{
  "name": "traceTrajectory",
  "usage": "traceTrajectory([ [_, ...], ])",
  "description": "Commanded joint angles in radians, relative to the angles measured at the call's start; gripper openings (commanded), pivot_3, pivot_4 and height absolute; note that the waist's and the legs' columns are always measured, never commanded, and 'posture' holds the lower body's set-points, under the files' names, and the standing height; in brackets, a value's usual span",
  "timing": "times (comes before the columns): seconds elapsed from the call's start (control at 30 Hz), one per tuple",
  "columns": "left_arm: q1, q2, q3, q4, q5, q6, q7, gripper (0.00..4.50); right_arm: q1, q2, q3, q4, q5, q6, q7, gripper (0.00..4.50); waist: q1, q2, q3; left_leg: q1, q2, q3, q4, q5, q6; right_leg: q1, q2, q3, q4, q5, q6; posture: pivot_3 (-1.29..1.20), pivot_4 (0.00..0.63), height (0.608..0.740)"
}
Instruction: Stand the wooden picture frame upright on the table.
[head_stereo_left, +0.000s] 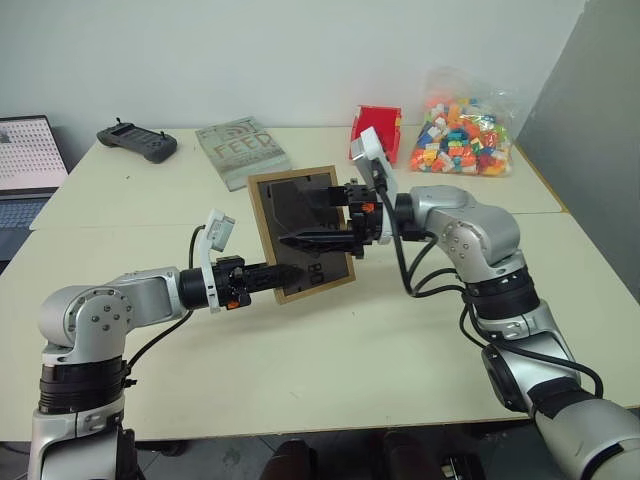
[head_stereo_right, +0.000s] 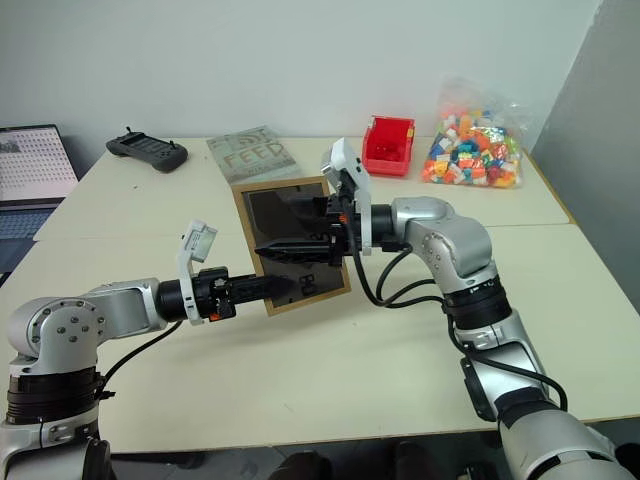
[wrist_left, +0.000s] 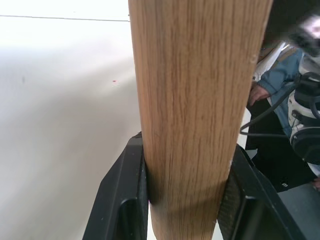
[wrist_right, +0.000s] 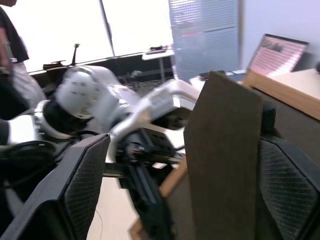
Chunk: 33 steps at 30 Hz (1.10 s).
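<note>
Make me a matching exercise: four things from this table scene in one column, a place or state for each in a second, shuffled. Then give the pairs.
Things:
1. wooden picture frame
2. grey-green book
3. red bin
4. bag of bricks

Places or states:
A. at the table's far right corner
B. held off the table, its edge clamped by the left gripper
C. lying flat behind the frame
D. between the book and the bag

Pairs: 1-B, 2-C, 3-D, 4-A

Plain white wall (head_stereo_left: 300, 50), grey partition (head_stereo_left: 600, 130) at right.
</note>
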Motion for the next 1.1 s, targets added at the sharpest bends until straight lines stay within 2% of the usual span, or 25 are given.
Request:
traceTrajectory([
  [0.03,0.013,-0.011,0.086,-0.043,-0.115,0.040,0.024,1.30,0.046,-0.092,-0.055,-0.136,0.124,0.128,0.054,4.49,0.001,0.000,0.000,0.000,0.000,0.000,0.000,0.000,0.001,0.000,0.000,0.000,0.000,0.000,0.000,0.00,0.150,0.740],
  [0.17,0.074,-0.012,0.109,-0.082,-0.208,0.095,0.063,1.30,0.095,-0.182,-0.067,-0.175,0.127,0.149,0.042,4.49,-0.001,0.000,0.000,0.000,0.000,0.000,0.000,-0.001,0.002,0.000,0.000,0.000,0.000,0.000,0.000,0.00,0.150,0.740],
  [0.33,0.118,-0.003,0.140,-0.046,-0.438,0.162,0.182,1.30,0.164,-0.307,-0.097,-0.105,-0.030,-0.051,0.003,4.49,-0.001,0.000,0.000,0.000,0.000,0.000,0.000,-0.001,0.002,0.000,0.000,0.000,0.000,0.000,0.000,0.00,0.150,0.740],
  [0.43,0.160,0.071,0.117,-0.001,-0.656,0.145,0.279,1.30,0.218,-0.358,-0.082,-0.016,-0.225,-0.429,-0.009,4.49,-0.001,-0.001,0.001,0.000,0.000,0.000,0.000,-0.001,0.002,0.000,0.000,0.000,0.000,0.000,0.000,0.00,0.150,0.740],
  [0.53,0.202,0.178,0.027,0.048,-0.892,0.087,0.363,1.30,0.243,-0.377,-0.025,0.191,-0.522,-1.119,-0.133,4.49,-0.002,-0.002,0.001,0.000,0.000,0.000,0.000,-0.001,0.002,0.000,0.000,0.000,0.001,0.000,0.000,0.00,0.150,0.740],
  [0.57,0.204,0.198,0.003,0.058,-0.924,0.080,0.360,1.30,0.228,-0.376,-0.005,0.278,-0.640,-1.373,-0.218,4.49,-0.003,-0.001,0.001,0.001,0.001,0.001,0.000,-0.001,0.002,0.000,0.001,0.000,0.001,0.000,0.000,0.00,0.150,0.740],
  [0.63,0.204,0.220,-0.028,0.050,-0.933,0.069,0.342,1.30,0.187,-0.362,0.010,0.426,-0.795,-1.721,-0.350,4.49,-0.003,-0.001,0.001,0.002,0.000,0.003,0.000,0.000,0.000,0.000,0.001,0.002,0.001,0.000,0.001,0.00,0.150,0.740],
  [0.73,0.204,0.225,-0.056,0.041,-0.933,0.048,0.322,1.30,0.114,-0.302,-0.024,0.560,-1.012,-2.039,-0.574,4.49,-0.008,-0.001,0.002,0.002,0.001,0.004,0.000,0.001,-0.002,0.000,0.002,0.003,0.001,0.000,0.000,0.00,0.150,0.740],
  [0.87,0.226,0.234,-0.078,0.003,-0.933,0.030,0.290,1.30,0.056,-0.220,-0.057,0.608,-1.246,-2.187,-0.809,4.49,-0.007,-0.001,0.002,0.003,0.001,0.004,0.000,0.002,-0.003,0.000,0.003,0.003,0.001,0.000,0.000,0.00,0.150,0.740],
  [1.1,0.269,0.249,-0.102,-0.055,-0.933,-0.013,0.264,1.30,-0.013,-0.163,0.008,0.627,-1.504,-2.200,-1.084,4.49,-0.002,-0.001,0.002,0.003,0.000,0.003,0.000,0.002,-0.003,0.000,0.003,0.005,0.001,0.000,0.000,0.00,0.150,0.740],
])
